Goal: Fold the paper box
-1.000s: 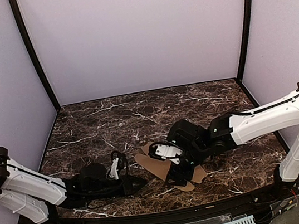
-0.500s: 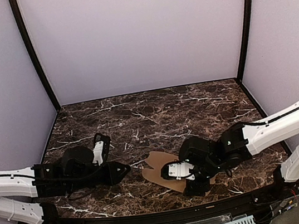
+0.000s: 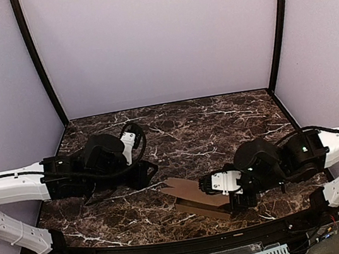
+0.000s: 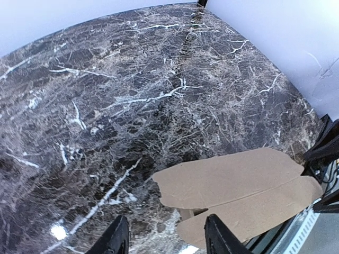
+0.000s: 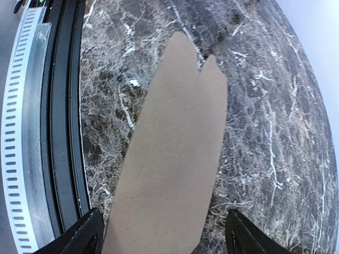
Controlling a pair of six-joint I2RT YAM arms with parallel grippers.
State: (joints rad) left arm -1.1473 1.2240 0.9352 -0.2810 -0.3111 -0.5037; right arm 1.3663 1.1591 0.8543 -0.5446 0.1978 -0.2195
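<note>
The tan-brown cardboard paper box (image 3: 192,194) lies on the dark veined marble table (image 3: 207,121) at five o'clock from its centre, its three o'clock end beneath the fingers of the right gripper (image 3: 235,201), the left gripper (image 3: 149,170) apart at ten o'clock.

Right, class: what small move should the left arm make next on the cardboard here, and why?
Probably ease the left end effector forward and down onto the nearest rounded flap of the tan-brown cardboard paper box. Its fingers stand apart and empty well above and away from that flap, while the right end effector, also open, hovers above the box's other end.
</note>
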